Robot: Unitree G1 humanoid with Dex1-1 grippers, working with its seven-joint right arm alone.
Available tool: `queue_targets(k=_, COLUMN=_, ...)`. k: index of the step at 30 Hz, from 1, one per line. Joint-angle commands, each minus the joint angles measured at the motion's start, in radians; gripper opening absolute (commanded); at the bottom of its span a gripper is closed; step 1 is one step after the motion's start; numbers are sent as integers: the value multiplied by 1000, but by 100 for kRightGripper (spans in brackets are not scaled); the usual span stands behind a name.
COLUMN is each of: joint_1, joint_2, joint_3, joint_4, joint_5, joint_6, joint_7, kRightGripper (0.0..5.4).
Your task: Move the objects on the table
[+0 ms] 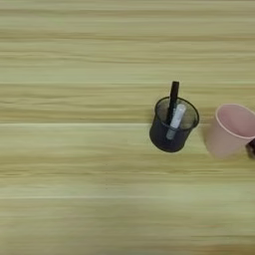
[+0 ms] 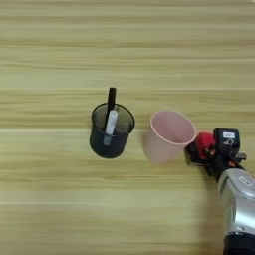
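You're opening the two-finger black gripper [image 2: 198, 148] at 3 o'clock of pale pink plastic cup [image 2: 168, 135].

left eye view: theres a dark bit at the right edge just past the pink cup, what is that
Observer: That is the claw. The right eye view shows it whole, just right of the cup.
Operator: is it holding anything
Observer: No, its black fingers are opening, outside the cup and beside its rim. I cannot tell whether they touch the cup.
Operator: where does the arm come in from
Observer: The silver forearm comes up from the bottom right corner, so the cup is on the claw's left.
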State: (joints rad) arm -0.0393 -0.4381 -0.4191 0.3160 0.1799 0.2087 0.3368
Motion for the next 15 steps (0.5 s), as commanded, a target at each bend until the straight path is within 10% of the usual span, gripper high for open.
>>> queue_targets(k=1, joint_1=-34, joint_2=-42, joint_3=-1, joint_4=-71, joint_5=4, joint_6=-20, joint_7=-4, kRightGripper=462)
queue_targets(k=15, joint_1=-33, joint_2=-39, joint_3=-7, joint_4=-100, joint_5=11, joint_6=-32, joint_7=-10, kRightGripper=535)
